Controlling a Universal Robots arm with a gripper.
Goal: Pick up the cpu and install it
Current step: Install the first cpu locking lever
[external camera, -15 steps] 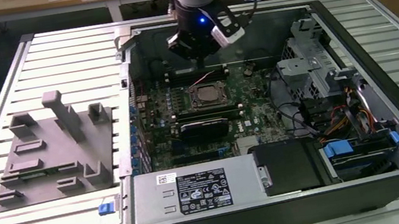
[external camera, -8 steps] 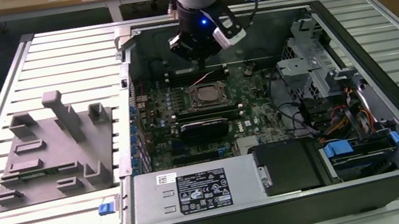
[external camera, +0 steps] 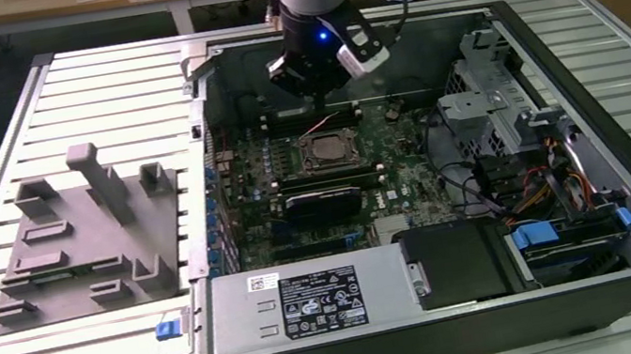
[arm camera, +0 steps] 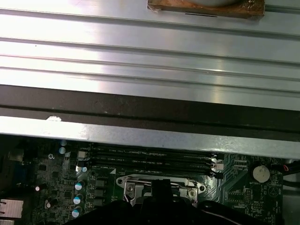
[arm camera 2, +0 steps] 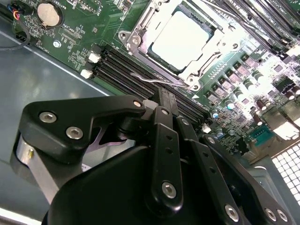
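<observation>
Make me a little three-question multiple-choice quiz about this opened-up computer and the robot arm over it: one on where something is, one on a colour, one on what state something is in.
1. Where does the cpu lie?
A. On the grey tray
B. In the socket on the motherboard
C. On the power supply

2. What colour is the tray with upright posts beside the computer case?
A. Grey
B. Red
C. Yellow

3. How is the socket's retention frame?
A. Shut over the chip
C. Removed and lying on the table
B. Open, the chip's top bare

Answers:
1 B: in the second wrist view the cpu sits flat inside the socket on the motherboard, beyond the gripper.
2 A: in the exterior view the tray is plain grey and stands at the exterior view's left of the computer case.
3 B: the pale metal top shows whole, with the frame around it, not over it.
</observation>
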